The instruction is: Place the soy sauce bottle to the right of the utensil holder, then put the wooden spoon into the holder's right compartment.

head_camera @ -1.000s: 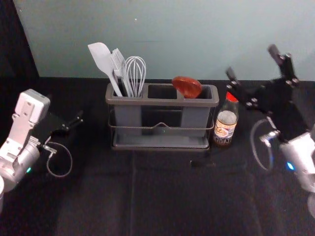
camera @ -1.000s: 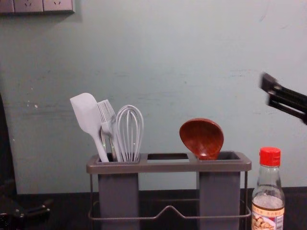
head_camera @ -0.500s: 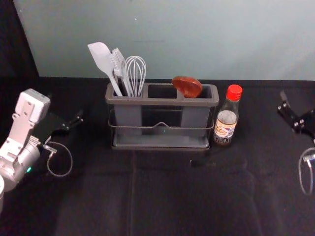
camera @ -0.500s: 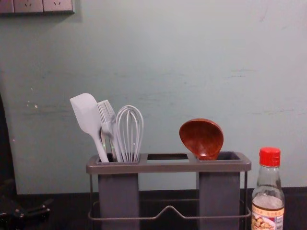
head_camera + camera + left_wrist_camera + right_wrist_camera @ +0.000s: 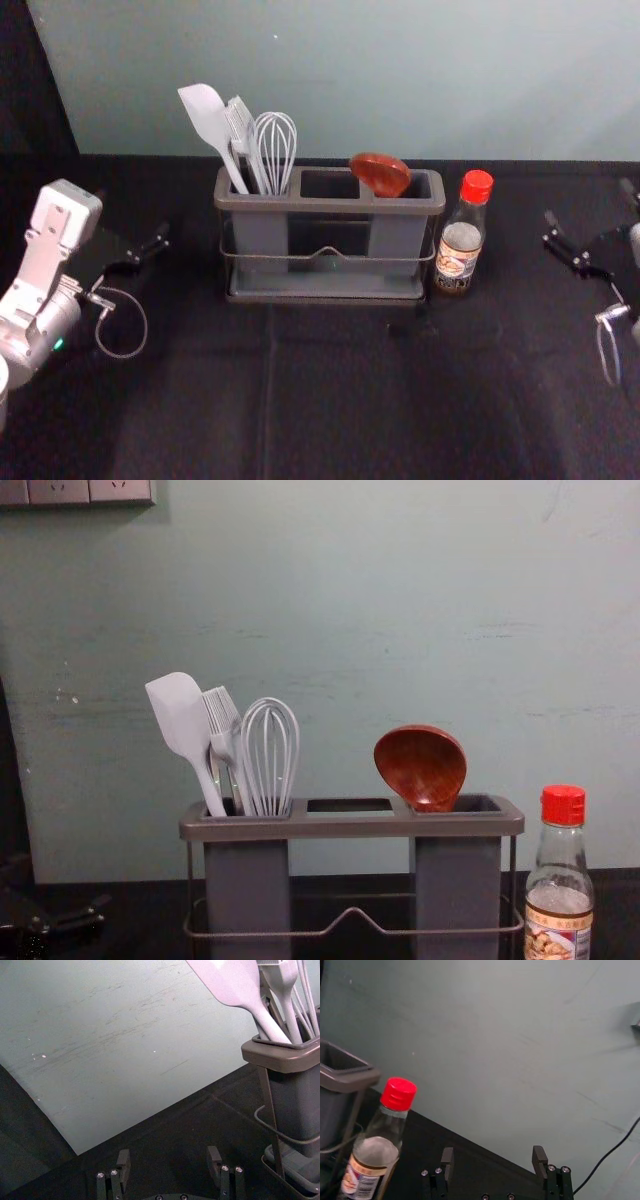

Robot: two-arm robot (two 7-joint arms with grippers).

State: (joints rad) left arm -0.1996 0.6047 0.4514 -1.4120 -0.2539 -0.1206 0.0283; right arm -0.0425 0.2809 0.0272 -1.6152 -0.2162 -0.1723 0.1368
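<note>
Right gripper: withdrawn from near the bottle to the head view's right edge, fingers apart, nothing between. Clear glass soy sauce bottle with red cap: unmoved, upright, just right of grey plastic utensil holder. Reddish-brown wooden spoon: unchanged, bowl up, right compartment. Left gripper: parked left, fingers apart.

We hold our left gripper with its jaws parted, our pale left arm behind them; our right gripper hangs well apart from those, its own jaws spread too.
</note>
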